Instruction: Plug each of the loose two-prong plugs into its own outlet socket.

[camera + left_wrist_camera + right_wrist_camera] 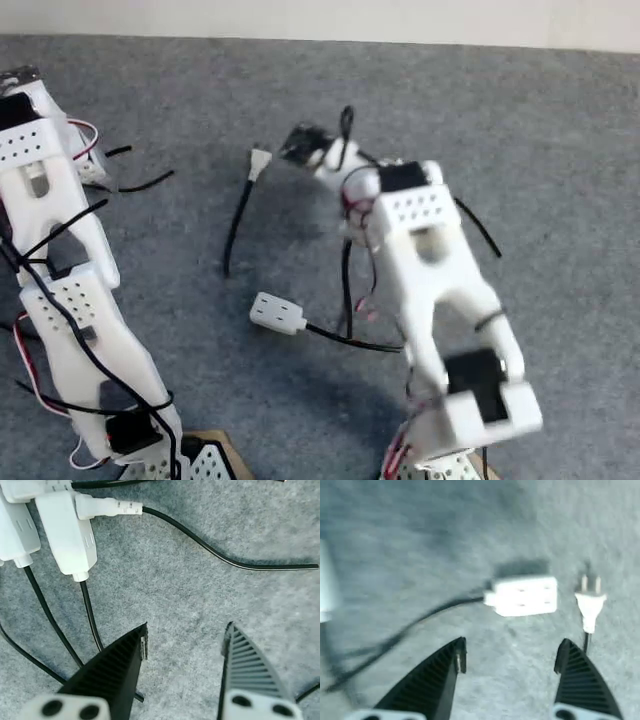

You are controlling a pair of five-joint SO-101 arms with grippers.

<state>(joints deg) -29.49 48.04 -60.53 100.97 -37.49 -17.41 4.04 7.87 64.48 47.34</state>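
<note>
Currently one loose plug [260, 160] lies on the grey carpet [560, 150]. Its long axis runs toward the far edge, with the prongs pointing away from the arm bases and the cord [238, 222] trailing back toward them. One socket [277, 313] lies nearer the bases, apart from the plug, with its long axis across the table and its cord leaving toward the right arm [440, 290]. Count two loose plugs and two free sockets there. By the left gripper [186, 635] you have two more sockets [67, 530] side by side, each with a plug [107, 507] joined to its side. The right arm stretches forward, its right gripper [510, 655] near the loose plugs, jaws apart. The left jaws stand apart too, holding nothing.
</note>
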